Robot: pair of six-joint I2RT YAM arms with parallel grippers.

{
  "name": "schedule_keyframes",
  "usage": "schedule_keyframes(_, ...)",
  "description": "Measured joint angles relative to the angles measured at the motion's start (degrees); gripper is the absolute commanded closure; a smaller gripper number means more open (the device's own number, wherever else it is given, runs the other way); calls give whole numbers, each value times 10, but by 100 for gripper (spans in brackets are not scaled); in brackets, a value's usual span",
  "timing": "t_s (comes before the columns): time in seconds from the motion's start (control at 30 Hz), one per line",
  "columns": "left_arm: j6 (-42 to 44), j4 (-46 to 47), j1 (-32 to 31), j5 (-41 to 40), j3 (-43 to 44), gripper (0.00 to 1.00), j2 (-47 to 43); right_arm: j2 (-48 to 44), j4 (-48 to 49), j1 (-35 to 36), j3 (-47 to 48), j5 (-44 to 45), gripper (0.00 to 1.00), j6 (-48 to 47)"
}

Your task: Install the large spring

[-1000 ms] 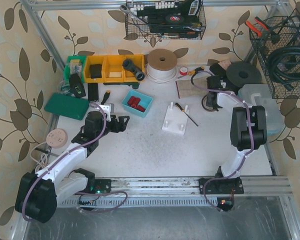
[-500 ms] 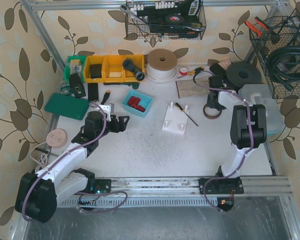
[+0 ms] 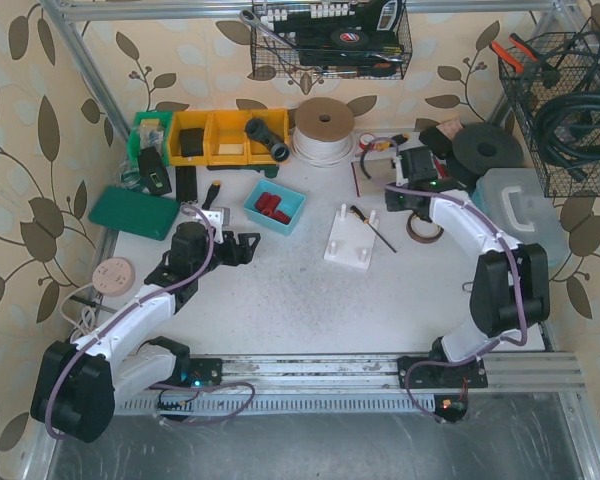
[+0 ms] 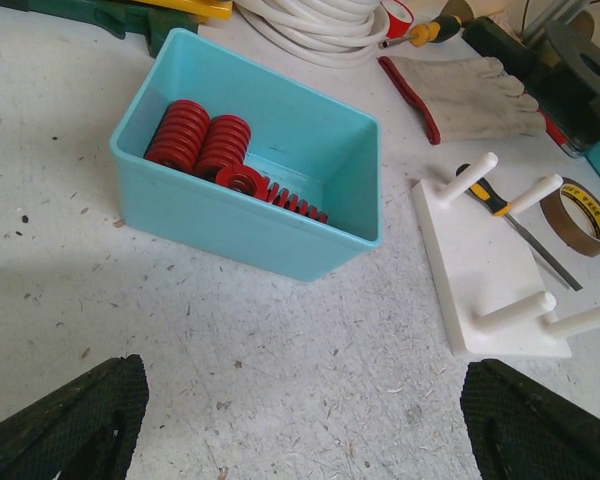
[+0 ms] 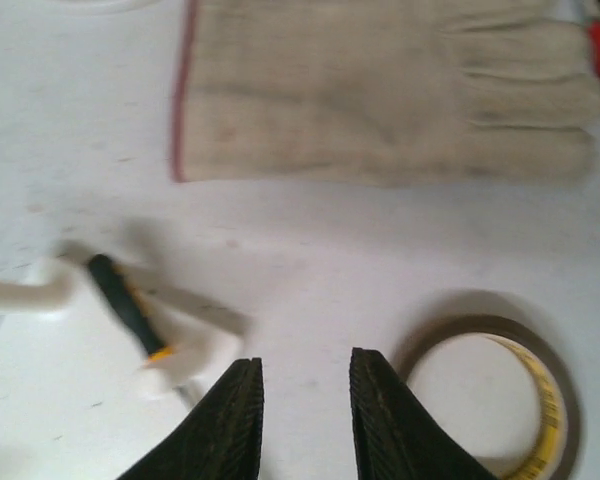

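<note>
Top and wrist views, bench with spring stock. Two large red springs (image 4: 183,132) (image 3: 268,205) lie side by side at one end of the teal bin (image 4: 250,222) (image 3: 291,200), with a thinner red spring (image 4: 280,193) lying on the bin floor beside them. None is held or touched by either arm. The bin sits on the table (image 3: 280,300), just beside the white peg base (image 4: 475,285) (image 3: 347,243), whose four pegs are bare. A screwdriver (image 4: 507,213) (image 5: 123,303) (image 3: 373,226) lies slantwise across the far edge of the base and onto the table.

Left gripper (image 4: 300,430) (image 3: 242,245) – jaws spread wide with nothing between them – sits low over the table on the near side of the bin, facing it.

Right gripper (image 5: 305,420) (image 3: 400,196) is above the table at the far right of the base. Its fingers are parted by only a narrow gap and are empty, with bare table visible between them. A tape roll (image 5: 505,400) (image 4: 578,216) (image 3: 426,227) lies flat just beside its right finger, and a work glove (image 5: 380,90) (image 4: 470,92) lies flat beyond it.
</note>
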Motion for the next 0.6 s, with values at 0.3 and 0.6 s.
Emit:
schedule_keyframes(0.3,0,4,0,16,0,12,0,69,-21,64,65,-37,74,-103)
schedule_keyframes(0.6,0,26,-11,42,0,13,0,147,-60,74,148,-93,64,-197)
